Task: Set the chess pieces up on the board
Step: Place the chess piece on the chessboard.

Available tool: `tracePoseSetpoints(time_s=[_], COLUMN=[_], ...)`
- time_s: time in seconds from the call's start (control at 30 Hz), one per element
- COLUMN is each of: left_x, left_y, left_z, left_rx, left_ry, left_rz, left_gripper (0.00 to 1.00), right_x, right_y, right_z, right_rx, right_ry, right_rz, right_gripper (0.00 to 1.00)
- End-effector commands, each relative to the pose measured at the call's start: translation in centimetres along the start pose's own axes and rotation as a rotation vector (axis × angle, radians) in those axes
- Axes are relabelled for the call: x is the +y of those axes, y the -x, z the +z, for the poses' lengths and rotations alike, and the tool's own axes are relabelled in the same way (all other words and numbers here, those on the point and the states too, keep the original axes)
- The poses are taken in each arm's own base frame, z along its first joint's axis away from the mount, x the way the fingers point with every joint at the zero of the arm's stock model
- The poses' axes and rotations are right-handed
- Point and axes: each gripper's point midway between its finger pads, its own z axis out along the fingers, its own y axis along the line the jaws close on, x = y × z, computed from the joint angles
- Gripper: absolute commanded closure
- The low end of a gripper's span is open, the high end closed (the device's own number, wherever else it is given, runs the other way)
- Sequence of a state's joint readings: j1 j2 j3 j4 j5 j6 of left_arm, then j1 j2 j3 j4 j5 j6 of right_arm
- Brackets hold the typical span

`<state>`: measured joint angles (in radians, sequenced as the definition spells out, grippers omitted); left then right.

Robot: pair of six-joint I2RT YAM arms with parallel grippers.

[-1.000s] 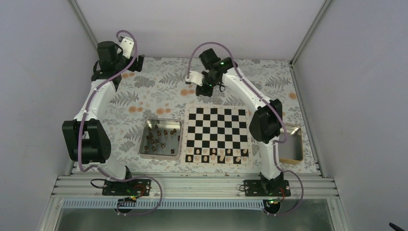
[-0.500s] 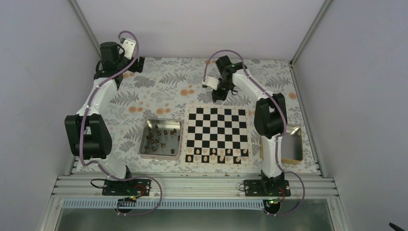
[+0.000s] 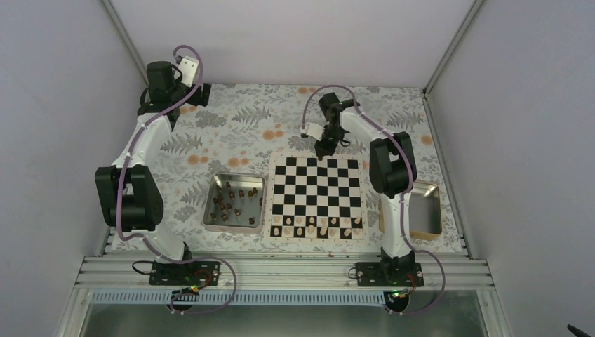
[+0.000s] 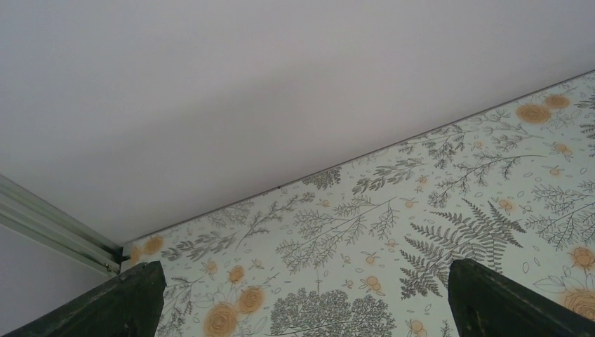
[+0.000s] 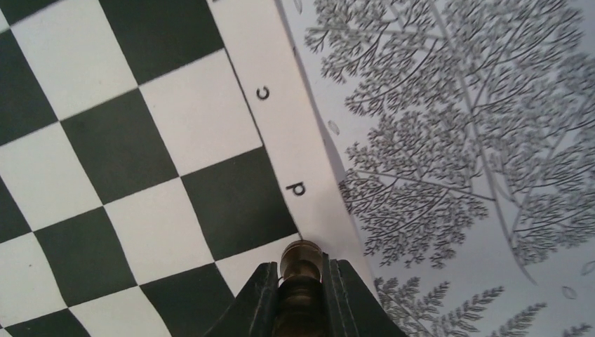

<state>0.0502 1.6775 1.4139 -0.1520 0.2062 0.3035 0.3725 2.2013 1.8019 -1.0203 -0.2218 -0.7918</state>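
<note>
A bench covered in a cloth printed with ferns and flowers is seen from above, with two white robot arms rising from its near edge. The board, chequered black and white with a pale border, lies flat near the middle of the bench. Pale cream pieces stand along its two nearest rows, and the other squares are bare. Just left of the board sits a shiny square metal tray holding a loose scatter of dark brown chess pieces. A second tray sits to the right of the board, partly hidden behind the right arm. The right arm reaches over to the far edge of the board. There the right gripper points down, its fingers pinching one dark brown piece, whose rounded end shows between them. In the wrist view this held piece sits over the board's pale border beside the printed letter d, next to the far row of squares; whether it touches the board cannot be told. The left arm stands at the far left corner of the bench, well apart from the board and the metal tray. The left gripper is spread wide with nothing between its fingers, facing the cloth and the plain back wall.
</note>
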Motion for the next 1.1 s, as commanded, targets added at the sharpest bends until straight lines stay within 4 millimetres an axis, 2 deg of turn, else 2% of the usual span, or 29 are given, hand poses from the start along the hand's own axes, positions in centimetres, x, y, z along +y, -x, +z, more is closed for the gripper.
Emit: tracePoseSetpoints(time_s=[0.0, 0.2, 0.53, 0.67, 0.8, 1.07], left_x=[0.7, 0.5, 0.6, 0.6, 0.6, 0.6], left_y=[1.1, 0.8, 1.0, 0.9, 0.7, 0.9], left_z=[0.0, 0.2, 0.2, 0.3, 0.3, 0.0], left_rx=[-0.024, -0.017, -0.021, -0.020, -0.015, -0.021], left_ry=[0.015, 0.009, 0.010, 0.008, 0.009, 0.015], left_rz=[0.010, 0.010, 0.011, 0.009, 0.010, 0.013], left_gripper=[0.00, 0.00, 0.00, 0.00, 0.00, 0.00], right_x=[0.6, 1.5, 2.8, 3.2, 2.6, 1.5], right_y=[-1.1, -1.9, -1.2, -1.3, -1.4, -0.2], right_z=[0.9, 0.6, -1.3, -1.2, -0.6, -2.4], right_rx=[0.034, 0.037, -0.036, -0.045, -0.042, -0.083], right_ry=[0.014, 0.019, 0.025, 0.029, 0.005, -0.058], right_rz=[0.010, 0.022, 0.035, 0.036, 0.045, 0.041], right_gripper=[0.92, 0.94, 0.96, 0.96, 0.96, 0.96])
